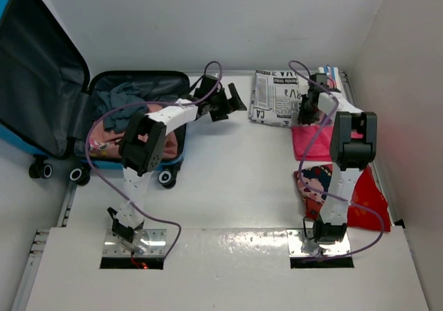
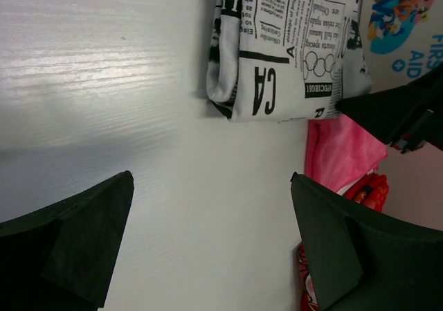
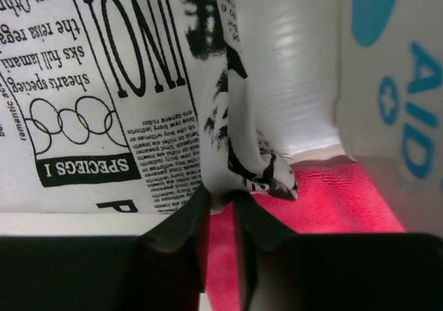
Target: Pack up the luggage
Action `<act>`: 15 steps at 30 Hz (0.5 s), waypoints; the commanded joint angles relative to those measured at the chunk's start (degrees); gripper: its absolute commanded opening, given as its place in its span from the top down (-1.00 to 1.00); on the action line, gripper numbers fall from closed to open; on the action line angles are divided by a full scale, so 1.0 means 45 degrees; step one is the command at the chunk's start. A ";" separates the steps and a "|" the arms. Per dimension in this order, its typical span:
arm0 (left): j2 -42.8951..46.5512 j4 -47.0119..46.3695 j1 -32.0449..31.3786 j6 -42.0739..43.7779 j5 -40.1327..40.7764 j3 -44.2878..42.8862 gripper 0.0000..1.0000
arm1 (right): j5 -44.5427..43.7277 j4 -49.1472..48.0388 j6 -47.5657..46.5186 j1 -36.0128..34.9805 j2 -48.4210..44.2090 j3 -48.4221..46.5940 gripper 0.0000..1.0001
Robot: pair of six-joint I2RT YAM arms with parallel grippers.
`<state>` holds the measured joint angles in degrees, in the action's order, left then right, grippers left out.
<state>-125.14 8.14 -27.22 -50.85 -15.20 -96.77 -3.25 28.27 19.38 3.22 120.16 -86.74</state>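
The blue luggage point(image 1: 41, 152) lies open at the far left, its dark grey lid point(image 1: 38, 68) up, with grey and pink clothes point(image 1: 128, 107) inside. My left gripper point(image 1: 232, 103) is open and empty over the bare table, right of the luggage and left of the newspaper-print cloth point(image 1: 273, 98). That cloth also shows in the left wrist view point(image 2: 284, 48). My right gripper point(image 1: 302, 109) is shut on the right edge of the newspaper-print cloth point(image 3: 124, 89), above a pink towel point(image 3: 325, 193).
A white box with blue "AID" print point(image 3: 394, 75) stands at the far right by the wall. The pink towel point(image 1: 308, 141) lies under the right arm. A patterned cloth point(image 1: 315, 183) and a red bag point(image 1: 367, 197) lie at the near right.
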 commanded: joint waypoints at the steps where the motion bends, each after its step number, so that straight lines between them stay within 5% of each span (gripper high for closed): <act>1: 0.1051 -0.0074 0.0189 -0.0066 0.0135 0.0273 -1.00 | 0.0349 -0.0248 0.0050 -0.0344 0.0250 -0.0490 0.67; 4: 0.1305 0.0066 0.0190 -0.0982 0.0369 0.0567 -1.00 | 0.1049 0.0006 0.0321 -0.0618 0.0271 -0.0471 1.00; 15: 0.1305 0.0925 -0.0318 -0.2938 0.1052 0.1505 -1.00 | 0.4587 0.0651 0.3935 -0.3331 -0.0705 -0.0041 1.00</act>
<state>-120.95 11.51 -27.66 -61.56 -12.53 -90.13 10.02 29.69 30.52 -8.34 121.14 -86.83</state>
